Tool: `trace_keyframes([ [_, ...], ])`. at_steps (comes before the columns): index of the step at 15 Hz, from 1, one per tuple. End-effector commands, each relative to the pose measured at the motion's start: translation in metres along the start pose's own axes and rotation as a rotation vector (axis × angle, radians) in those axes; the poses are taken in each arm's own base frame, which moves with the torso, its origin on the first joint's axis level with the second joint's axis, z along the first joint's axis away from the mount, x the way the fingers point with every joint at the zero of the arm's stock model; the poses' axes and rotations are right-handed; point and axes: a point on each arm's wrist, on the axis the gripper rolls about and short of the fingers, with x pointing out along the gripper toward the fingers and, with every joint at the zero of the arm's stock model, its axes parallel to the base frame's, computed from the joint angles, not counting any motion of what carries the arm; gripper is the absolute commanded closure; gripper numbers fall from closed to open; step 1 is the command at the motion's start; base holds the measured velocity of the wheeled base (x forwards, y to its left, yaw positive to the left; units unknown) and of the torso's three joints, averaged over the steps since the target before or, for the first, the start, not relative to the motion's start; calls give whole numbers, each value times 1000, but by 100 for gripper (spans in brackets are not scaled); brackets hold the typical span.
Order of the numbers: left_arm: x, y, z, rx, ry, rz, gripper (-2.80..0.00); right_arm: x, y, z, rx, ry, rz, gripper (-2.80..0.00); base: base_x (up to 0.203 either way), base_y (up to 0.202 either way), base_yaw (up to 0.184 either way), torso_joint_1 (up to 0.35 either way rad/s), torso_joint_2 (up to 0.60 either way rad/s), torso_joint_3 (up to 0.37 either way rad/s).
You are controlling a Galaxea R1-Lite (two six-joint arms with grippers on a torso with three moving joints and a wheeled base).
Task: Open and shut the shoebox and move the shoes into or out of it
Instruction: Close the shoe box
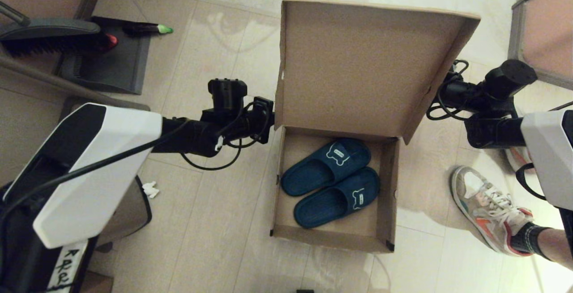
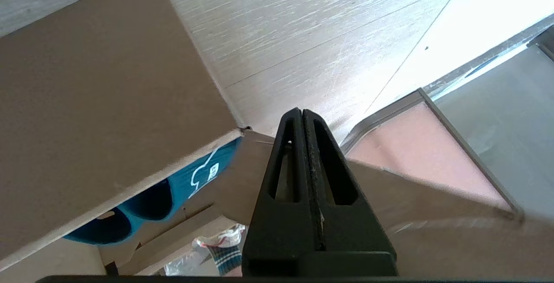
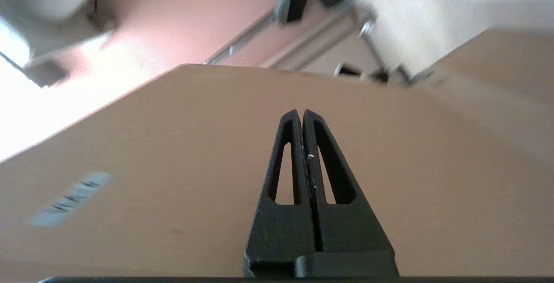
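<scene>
Both grippers pressed shut and empty-handed at the raised lid of the shoebox (image 1: pixel 333 234), the shoes (image 1: pixel 331 181) lying inside.

The left gripper (image 2: pixel 301 114) has its fingers closed flat together, holding nothing, tips at the lid's left edge near the hinge corner; the right gripper (image 3: pixel 301 114), likewise closed on nothing, points at the lid's outer face beside the box's right side, probably so both can brace or push the lid (image 1: pixel 358 64) rather than pinch it. The lid stands tilted up over the box's far wall, leaving the two slippers side by side on the box floor. In the head view the lid hides both fingertips, so actual contact cannot be confirmed. A person's sneaker (image 1: pixel 485 205) stands right of the box, its leg cut off at the edge.
</scene>
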Motion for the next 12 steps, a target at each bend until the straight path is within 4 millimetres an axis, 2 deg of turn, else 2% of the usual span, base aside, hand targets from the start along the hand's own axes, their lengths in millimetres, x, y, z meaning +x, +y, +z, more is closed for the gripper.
trace_keyframes([
  [1, -3, -5, 4, -3, -12, -13, 0, 0, 9, -4, 6, 26, 0, 0, 0, 0, 0, 0, 0, 0],
  [6, -13, -13, 30, 33, -69, -39, 0, -11, 14, -25, 42, 85, -42, 0, 0, 0, 0, 0, 0, 0],
  [9, -33, -31, 40, 37, -104, -64, 0, -20, 23, -41, 49, 102, -60, 0, 0, 0, 0, 0, 0, 0],
  [12, -48, -49, 65, 52, -174, -122, 0, -28, 27, -61, 58, 129, -77, 0, 0, 0, 0, 0, 0, 0],
])
